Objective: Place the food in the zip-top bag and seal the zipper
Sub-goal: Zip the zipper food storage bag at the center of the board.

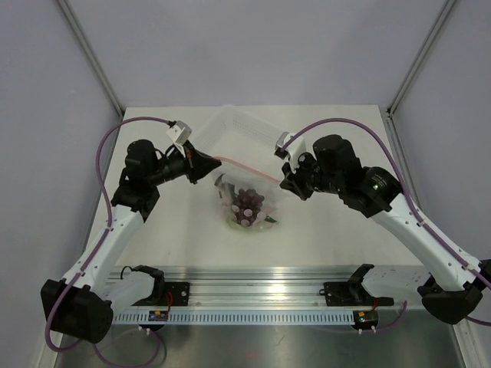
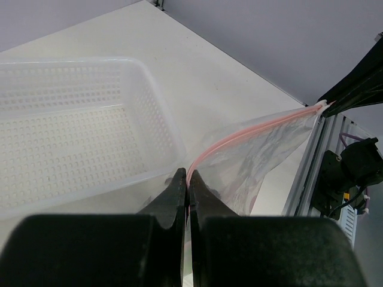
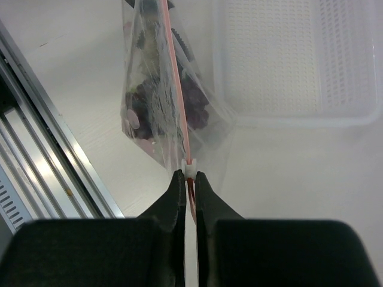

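The zip-top bag (image 3: 149,89) is thin, crinkly clear film that sags into a soft pouch. Its zipper (image 3: 175,72) is a narrow, smooth pink strip ending in a small whitish tab (image 3: 189,169). A knobbly dark red grape bunch (image 1: 247,203) shows through the film. The tray (image 2: 72,131) is white plastic, rectangular, pierced with rows of small holes.

The left gripper (image 2: 188,179) is pinched tight on one end of the zipper. The right gripper (image 3: 188,177) is closed on the other end, right at the tab. The strip runs taut between them, with the filled pouch sagging below it and the tray just beyond.
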{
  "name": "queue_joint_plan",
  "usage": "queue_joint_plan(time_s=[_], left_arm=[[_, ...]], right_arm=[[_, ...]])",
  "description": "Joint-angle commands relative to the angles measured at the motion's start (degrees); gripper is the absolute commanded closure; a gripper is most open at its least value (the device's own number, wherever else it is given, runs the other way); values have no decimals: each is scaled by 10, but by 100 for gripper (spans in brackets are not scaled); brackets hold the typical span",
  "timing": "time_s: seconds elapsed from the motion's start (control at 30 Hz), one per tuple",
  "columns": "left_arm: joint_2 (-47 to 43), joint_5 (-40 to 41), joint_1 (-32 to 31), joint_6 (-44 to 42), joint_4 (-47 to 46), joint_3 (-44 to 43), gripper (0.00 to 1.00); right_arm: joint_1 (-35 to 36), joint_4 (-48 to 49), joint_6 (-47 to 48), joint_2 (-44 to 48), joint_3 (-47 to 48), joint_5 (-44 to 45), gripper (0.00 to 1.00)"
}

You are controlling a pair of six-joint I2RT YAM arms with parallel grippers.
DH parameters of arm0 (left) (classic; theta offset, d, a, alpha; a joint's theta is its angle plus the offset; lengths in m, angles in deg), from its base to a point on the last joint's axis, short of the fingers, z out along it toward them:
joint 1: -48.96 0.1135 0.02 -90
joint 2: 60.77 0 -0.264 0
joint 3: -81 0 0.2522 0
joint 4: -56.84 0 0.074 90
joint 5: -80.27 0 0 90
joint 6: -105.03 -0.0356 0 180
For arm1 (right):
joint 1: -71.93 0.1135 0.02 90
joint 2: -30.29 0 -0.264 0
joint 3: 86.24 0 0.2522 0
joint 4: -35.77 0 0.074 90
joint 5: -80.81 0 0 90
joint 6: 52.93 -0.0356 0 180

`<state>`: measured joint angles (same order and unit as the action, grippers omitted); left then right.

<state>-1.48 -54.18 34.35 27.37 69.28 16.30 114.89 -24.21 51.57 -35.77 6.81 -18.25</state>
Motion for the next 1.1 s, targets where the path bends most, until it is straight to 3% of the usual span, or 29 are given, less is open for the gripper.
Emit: queue_joint_plan(time_s=[0.0, 1.07], left_arm=[[-9, 18, 19, 1, -25, -14, 100], [8, 23, 33, -21, -10, -27, 100]], right_arm=[[-9, -28, -8, 18, -3, 27, 100], [-25, -58, -6, 60, -33, 68, 100]])
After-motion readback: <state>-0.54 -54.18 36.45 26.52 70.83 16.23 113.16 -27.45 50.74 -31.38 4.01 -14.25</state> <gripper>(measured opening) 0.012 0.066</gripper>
